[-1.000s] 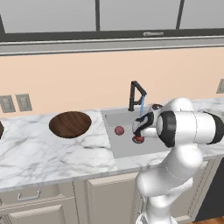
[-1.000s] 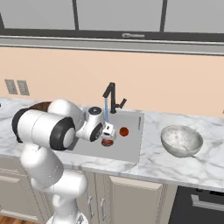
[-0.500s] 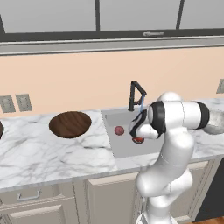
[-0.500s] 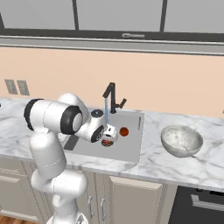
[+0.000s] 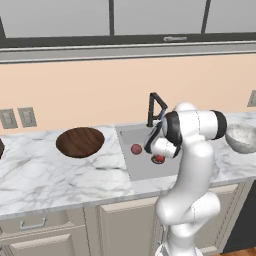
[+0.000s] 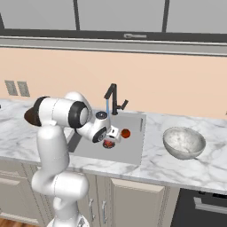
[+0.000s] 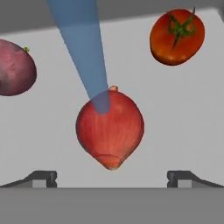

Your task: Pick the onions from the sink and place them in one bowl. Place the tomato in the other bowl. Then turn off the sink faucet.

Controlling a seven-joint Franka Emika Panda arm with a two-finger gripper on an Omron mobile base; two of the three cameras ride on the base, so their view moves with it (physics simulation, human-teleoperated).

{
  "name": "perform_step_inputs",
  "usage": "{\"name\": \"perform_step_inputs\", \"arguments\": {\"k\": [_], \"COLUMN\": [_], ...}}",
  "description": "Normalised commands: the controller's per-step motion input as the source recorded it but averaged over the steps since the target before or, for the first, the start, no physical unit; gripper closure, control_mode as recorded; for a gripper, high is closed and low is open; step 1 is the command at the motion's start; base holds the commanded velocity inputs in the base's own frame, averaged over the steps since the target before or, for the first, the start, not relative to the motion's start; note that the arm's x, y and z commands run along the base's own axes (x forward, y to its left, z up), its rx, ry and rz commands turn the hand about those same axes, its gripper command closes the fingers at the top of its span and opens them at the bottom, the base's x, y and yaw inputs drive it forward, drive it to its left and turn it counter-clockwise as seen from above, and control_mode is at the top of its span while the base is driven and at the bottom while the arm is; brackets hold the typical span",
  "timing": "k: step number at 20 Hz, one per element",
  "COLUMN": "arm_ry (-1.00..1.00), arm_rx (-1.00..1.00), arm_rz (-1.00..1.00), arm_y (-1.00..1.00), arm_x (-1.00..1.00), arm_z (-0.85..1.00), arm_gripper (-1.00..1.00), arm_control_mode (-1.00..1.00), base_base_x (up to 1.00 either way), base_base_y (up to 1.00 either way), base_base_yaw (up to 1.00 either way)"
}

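Red onion: lying on the sink floor at the centre of the hand view, the water stream hitting its top; in the left base view it is peeking out just under the arm's hand.
Mauve onion: sitting at the left edge of the hand view, apart from the red one; seen left of the hand in the left base view.
Tomato: resting at the upper right of the hand view, well clear of both onions.
Tool: hanging directly over the red onion, its tips spread wide to either side, touching nothing, carrying nothing.
Sink: grey basin in mid-frame, black faucet behind it, water running.
Bowls: wooden bowl on the bench at centre left; pale bowl on the bench at right.
Risk: the onion is round and wet, so I'm guessing an off-centre squeeze could squirt it sideways toward the tomato.
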Motion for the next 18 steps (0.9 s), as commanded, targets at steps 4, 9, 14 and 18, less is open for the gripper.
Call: {"name": "perform_step_inputs", "arguments": {"k": [4,9,14,18], "arm_ry": [0.0,0.0,0.0,0.06], "arm_rx": [0.01,0.0,0.0,0.0], "arm_rz": [0.0,-0.01,-0.02,-0.12], "arm_y": [-0.07,0.0,0.0,0.0], "arm_x": [0.33,0.35,0.26,-0.02], "arm_z": [-0.27,-0.26,-0.28,-0.31], "arm_gripper": [-1.0,-1.0,-1.0,1.0], "arm_control_mode": [-1.0,-1.0,-1.0,-1.0], "base_base_x": [0.0,0.0,0.0,0.0], "base_base_y": [0.0,0.0,0.0,0.0], "base_base_yaw": [0.0,0.0,0.0,0.0]}}
